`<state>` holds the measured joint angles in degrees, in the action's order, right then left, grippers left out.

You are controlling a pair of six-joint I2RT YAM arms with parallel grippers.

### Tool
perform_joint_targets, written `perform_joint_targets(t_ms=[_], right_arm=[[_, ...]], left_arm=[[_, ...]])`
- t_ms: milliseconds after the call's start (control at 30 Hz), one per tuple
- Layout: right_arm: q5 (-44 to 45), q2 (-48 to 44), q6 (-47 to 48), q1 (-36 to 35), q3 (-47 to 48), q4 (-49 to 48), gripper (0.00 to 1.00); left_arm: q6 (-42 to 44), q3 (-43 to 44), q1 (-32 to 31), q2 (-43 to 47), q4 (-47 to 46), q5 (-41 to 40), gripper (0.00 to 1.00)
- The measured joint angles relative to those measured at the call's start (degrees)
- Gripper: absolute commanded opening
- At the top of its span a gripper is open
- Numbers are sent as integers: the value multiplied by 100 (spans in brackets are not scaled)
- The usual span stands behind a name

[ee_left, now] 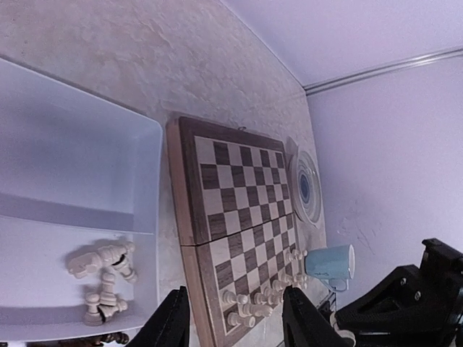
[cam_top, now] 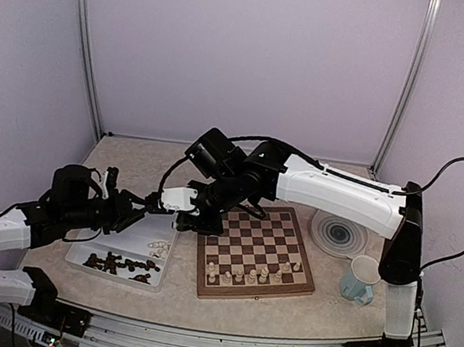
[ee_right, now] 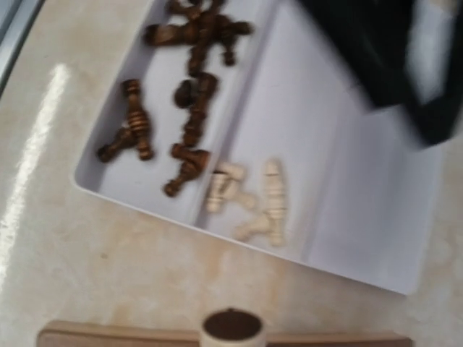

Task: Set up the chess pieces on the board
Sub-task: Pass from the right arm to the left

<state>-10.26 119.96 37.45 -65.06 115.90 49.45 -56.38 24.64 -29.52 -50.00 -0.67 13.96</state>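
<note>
– Two arms! Where are they in the view from above?
– The left gripper (cam_top: 136, 207) is at the middle left, over the far end of the white tray (cam_top: 135, 238). The right arm reaches across the board. The right gripper (cam_top: 169, 202) is just beside the left one, near the middle of the frame.
– Is the left gripper open?
– Yes. In its own camera its two fingers (ee_left: 170, 322) stand apart at the bottom edge. Nothing is between them.
– And the right one?
– It is closed tight. Its own camera does not show its fingers. A pale round thing (ee_right: 231, 327) with a dark middle sits at the bottom edge of that view. I cannot tell if the gripper holds it.
– Where is the board?
– The board (cam_top: 257, 246) lies flat at the lower middle of the view from above, just right of the tray.
– And the chess pieces?
– Some standing pale pieces (cam_top: 254, 273) make a row along the board's near edge. A few fallen pale pieces (ee_right: 253, 202) lie on their sides in the tray. The dark pieces (cam_top: 123, 263) lie in a heap in the next part of the tray, at the lower left of the view from above.
– What else is on the table?
– A round plate (cam_top: 339, 234) with rings sits at the right of the board. A pale blue cup (cam_top: 360, 279) is near the board's near right corner.
</note>
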Motion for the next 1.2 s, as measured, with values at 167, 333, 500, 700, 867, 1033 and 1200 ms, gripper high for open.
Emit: perform_joint_targets(t_ms=[167, 333, 500, 700, 867, 1033, 1200], right_arm=[[7, -55, -66, 229, -48, -90, 0], [9, -50, -155, 391, -48, -107, 0], [0, -50, -245, 404, -48, -125, 0], [-17, -50, -264, 404, -52, -127, 0], [-20, -50, -280, 411, -68, -120, 0], [-79, -50, -289, 411, -68, -129, 0], [-92, -50, -306, 411, -68, -116, 1]], left_arm=[[-96, 66, -507, -557, -852, 472, 43], [-127, 326, -866, -1106, -1355, 671, 41], [-155, 369, -944, -1377, -1574, 719, 40], [-195, 380, -953, -1517, -1725, 796, 39], [-221, 415, -984, -1620, -1869, 841, 39], [-254, 481, -1019, -1707, -1982, 885, 31], [-315, 487, -1038, -1797, -2109, 949, 23]])
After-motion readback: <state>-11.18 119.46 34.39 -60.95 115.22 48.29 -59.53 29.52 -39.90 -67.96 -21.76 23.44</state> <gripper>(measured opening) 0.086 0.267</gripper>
